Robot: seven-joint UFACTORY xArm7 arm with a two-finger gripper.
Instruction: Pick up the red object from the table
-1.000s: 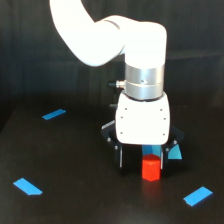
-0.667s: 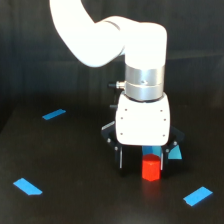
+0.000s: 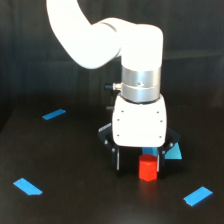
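The red object (image 3: 148,168) stands upright on the black table (image 3: 75,160), just below the white wrist body of the arm. My gripper (image 3: 139,162) is lowered around it with its dark fingers (image 3: 118,160) reaching down to the table. The block sits between the jaws, close to the one on the exterior view's right, with a clear gap to the left one. The gripper is open and the block rests on the table. The right fingertip shows just beside the block.
Flat blue pieces lie on the table: one at the left (image 3: 54,114), one near the front left (image 3: 27,186), one at the front right (image 3: 198,196). A teal triangular piece (image 3: 173,151) lies just right of the gripper.
Hardly anything differs. The gripper body sits a touch further toward the exterior view's left. The red block has shifted slightly the same way on the table.
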